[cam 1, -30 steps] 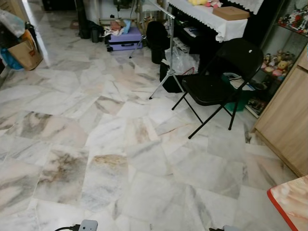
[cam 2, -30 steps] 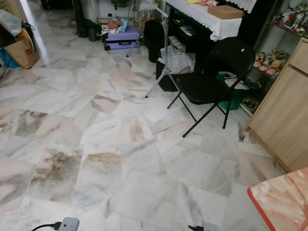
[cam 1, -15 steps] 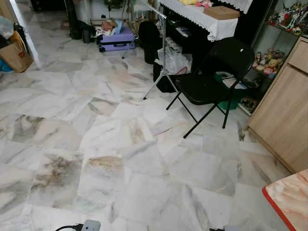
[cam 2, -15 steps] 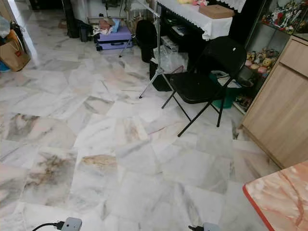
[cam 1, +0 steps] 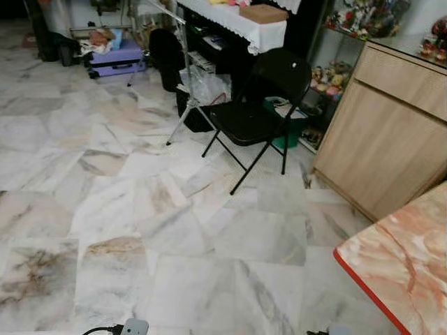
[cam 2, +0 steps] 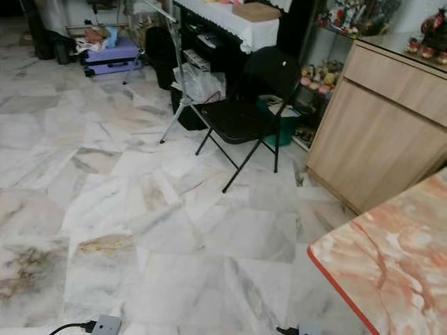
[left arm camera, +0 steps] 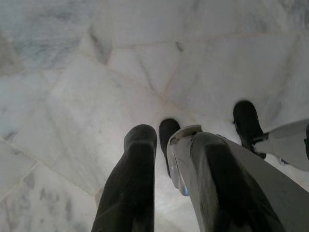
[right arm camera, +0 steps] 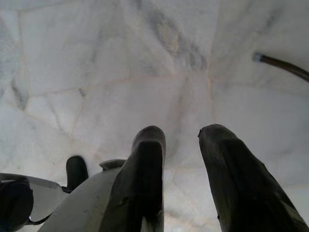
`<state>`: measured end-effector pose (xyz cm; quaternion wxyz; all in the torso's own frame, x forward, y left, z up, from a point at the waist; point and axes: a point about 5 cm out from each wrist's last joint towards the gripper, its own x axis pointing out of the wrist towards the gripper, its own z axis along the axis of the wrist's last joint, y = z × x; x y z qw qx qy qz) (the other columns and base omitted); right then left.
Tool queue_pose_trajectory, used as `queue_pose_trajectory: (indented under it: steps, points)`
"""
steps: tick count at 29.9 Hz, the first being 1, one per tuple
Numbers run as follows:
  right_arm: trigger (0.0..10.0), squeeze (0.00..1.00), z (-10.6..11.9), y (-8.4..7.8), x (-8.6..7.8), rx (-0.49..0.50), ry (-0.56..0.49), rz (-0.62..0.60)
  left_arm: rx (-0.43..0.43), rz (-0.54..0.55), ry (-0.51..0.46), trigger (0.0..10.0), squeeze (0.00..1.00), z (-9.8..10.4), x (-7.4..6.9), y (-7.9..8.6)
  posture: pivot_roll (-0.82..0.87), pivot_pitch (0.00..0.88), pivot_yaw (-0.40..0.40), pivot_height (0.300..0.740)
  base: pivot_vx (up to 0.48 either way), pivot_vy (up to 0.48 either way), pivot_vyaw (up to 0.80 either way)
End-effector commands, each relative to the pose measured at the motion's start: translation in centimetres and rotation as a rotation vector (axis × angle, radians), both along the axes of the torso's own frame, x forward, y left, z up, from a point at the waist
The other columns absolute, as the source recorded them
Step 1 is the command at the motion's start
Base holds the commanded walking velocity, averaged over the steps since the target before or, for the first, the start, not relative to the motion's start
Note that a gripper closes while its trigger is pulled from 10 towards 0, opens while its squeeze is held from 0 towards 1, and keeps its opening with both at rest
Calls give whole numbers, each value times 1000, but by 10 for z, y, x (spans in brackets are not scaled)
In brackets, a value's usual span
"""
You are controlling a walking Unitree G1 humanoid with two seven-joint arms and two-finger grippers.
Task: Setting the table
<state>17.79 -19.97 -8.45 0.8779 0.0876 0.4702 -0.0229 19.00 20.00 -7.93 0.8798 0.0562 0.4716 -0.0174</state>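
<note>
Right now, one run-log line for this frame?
phase: walking, table corner at robot's right | left gripper: hangs over floor, holds nothing | right gripper: open, empty | ahead: black folding chair, wooden cabinet

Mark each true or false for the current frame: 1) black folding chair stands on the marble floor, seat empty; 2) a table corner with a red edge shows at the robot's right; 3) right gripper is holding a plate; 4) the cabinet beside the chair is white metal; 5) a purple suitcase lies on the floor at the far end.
1) True: the black folding chair stands on the marble floor with nothing on its seat.
2) True: the table, marbled orange top with a red edge, shows at the lower right.
3) False: the right gripper hangs over bare floor, fingers apart, holding nothing.
4) False: the cabinet is light wood.
5) True: the purple suitcase lies at the far end.
</note>
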Motion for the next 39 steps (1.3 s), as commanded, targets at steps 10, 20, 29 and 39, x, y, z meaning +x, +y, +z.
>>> queue_pose_trajectory:
  steps: [10,20,29,39]
  points:
    - [10000,0,-3,17,0,15,18,9,-3,-5,14,10000,0,-2,-4,0,44,97,-39,740,0,0,-788]
    - [10000,0,-4,7,-5,8,25,6,-5,-13,14,10000,0,-2,-3,-1,44,100,-37,740,0,0,-788]
    - [10000,0,-4,3,-7,5,25,4,-7,-8,14,10000,0,-2,-4,0,46,101,-35,740,0,0,-788]
    - [10000,0,-4,3,-8,2,25,6,-16,-5,10,10000,0,-2,-3,-2,46,104,-35,740,0,0,-788]
